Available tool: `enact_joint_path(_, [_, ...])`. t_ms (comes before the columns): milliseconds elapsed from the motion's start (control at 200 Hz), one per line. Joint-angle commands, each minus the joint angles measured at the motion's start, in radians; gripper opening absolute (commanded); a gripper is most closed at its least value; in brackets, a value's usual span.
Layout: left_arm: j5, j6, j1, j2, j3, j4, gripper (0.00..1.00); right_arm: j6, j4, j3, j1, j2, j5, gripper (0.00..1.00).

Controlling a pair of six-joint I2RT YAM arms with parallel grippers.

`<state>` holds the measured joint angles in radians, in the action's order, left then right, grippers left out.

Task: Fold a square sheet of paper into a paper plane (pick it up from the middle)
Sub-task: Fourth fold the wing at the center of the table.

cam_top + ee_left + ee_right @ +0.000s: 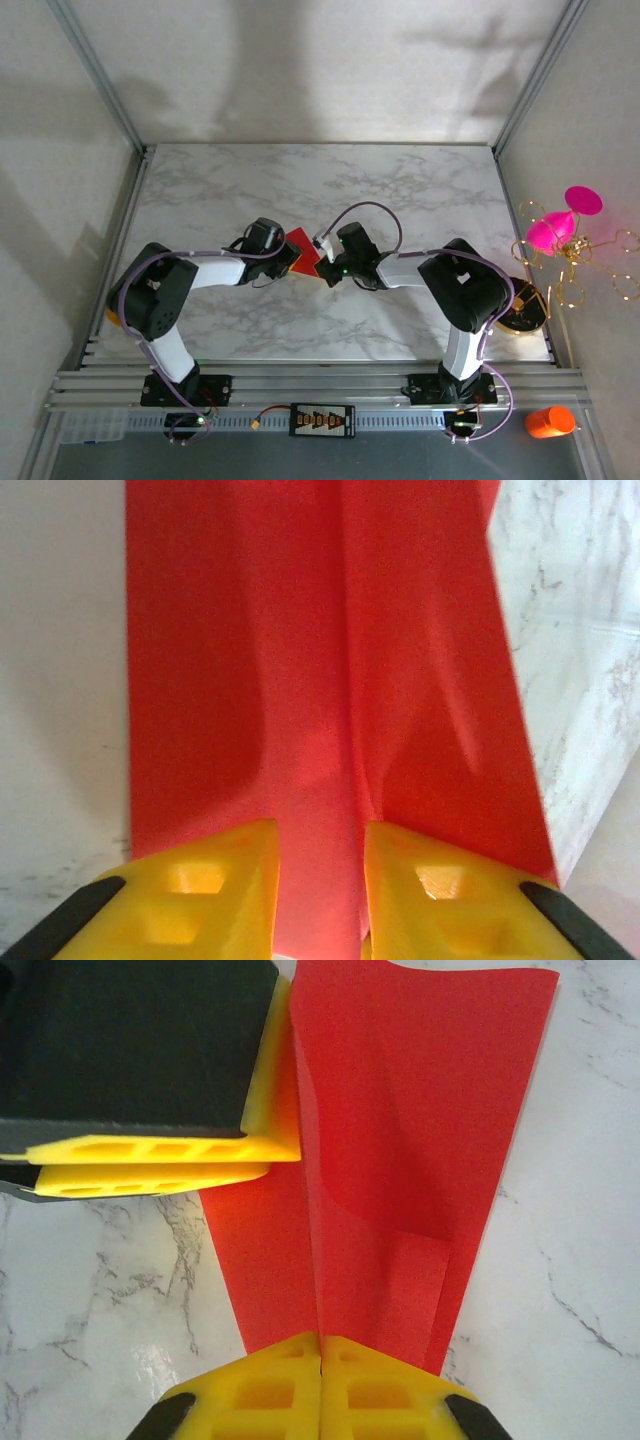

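Yellow fingertips (pixel 240 875) of the left gripper (pixel 320 830) sit closest to its wrist camera. They stand slightly apart, with a raised crease of the square sheet of paper (pixel 230 660) running between them; whether they pinch it cannot be told. The bright red, folded sheet sits at the middle of the marble table (pixel 330 180), between the two arms. Its left edge runs straight against a pale background, and its right edge slants across veined marble. On the right wrist camera, the right gripper (pixel 321 1342) is clenched on the sheet's centre fold. The paper fans away from it to a curved far edge, with the left gripper's fingers against its left side. Bare tabletop lies all around the arms in the overhead view. A magenta cone ornament (pixel 560 225) and an orange bottle (pixel 548 422) sit well off to the right.
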<state>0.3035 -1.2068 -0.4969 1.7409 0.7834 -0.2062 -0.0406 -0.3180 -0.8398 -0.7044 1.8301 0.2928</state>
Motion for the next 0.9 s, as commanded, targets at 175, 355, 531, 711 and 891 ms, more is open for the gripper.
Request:
enact_joint_path(175, [0.000,0.021,-0.011,0.024,0.017,0.007,0.27,-0.022,0.022,-0.037,0.005,0.020,-0.003,0.13])
enact_joint_path(355, [-0.008,0.021,-0.011,0.037,0.021,0.033,0.27,-0.030,0.039,-0.048,0.005,0.026,-0.022,0.19])
enact_joint_path(531, [-0.008,0.018,-0.011,0.044,0.026,0.044,0.27,-0.041,0.049,-0.051,0.005,0.028,-0.029,0.21])
enact_joint_path(711, [-0.009,0.019,-0.011,0.044,0.031,0.050,0.27,-0.048,0.056,-0.050,0.005,0.031,-0.029,0.21])
enact_joint_path(891, [-0.009,0.020,-0.011,0.042,0.033,0.056,0.27,-0.050,0.056,-0.051,0.005,0.033,-0.023,0.15])
